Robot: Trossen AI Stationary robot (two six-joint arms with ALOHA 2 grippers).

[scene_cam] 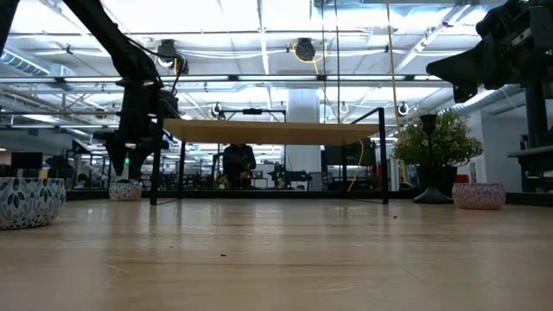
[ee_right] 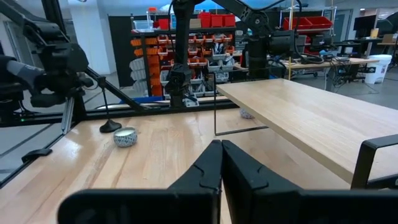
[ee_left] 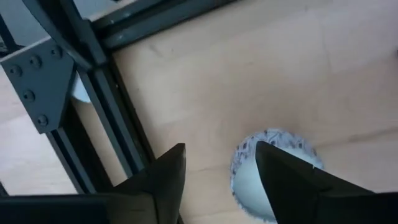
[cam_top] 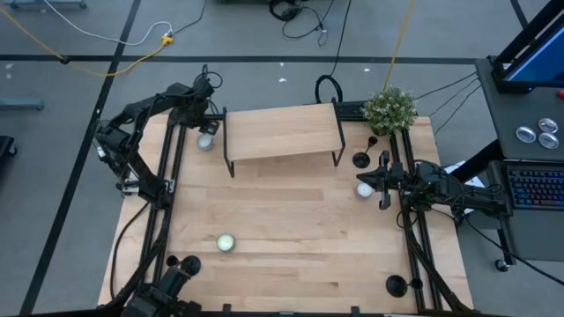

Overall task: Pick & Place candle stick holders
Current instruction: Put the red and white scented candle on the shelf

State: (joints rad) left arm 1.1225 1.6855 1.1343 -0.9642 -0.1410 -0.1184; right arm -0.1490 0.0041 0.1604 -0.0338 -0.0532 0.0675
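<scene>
The left gripper (ee_left: 217,180) hangs low at the left end of the shelf (cam_top: 282,132), by its left leg. Its fingers (ee_left: 171,180) are spread apart and hold nothing. Right under it sits a tealight (ee_left: 273,168). The tealight is not in the middle of the gap. It lies off to one side, partly under one finger. This little white cup is not one of the black holders, so I think this arm is over the wrong thing.

The right gripper (cam_top: 381,180) is just past the right end of the shelf, a bit in front of it. Its fingers (ee_right: 221,162) are pressed tight together and hold nothing. It points across the table, along the front of the shelf. A second tealight (cam_top: 364,189) sits just beside it.

The near holder (cam_top: 361,160) stands close to the shelf's right leg. It is upright, with its thin stem pointing straight up from its round base. It lies between that leg and the right gripper, a little to the shelf side of the fingers. The right arm is much nearer to it than the left arm. To grab the stem, those fingers must open first and come at it from the side.

Farther off, well in front of the shelf, a third tealight (cam_top: 226,242) sits on the table. Past it, the left holder (cam_top: 189,264) stands near the left front corner. The right holder (cam_top: 397,283) stands near the right front corner.
</scene>
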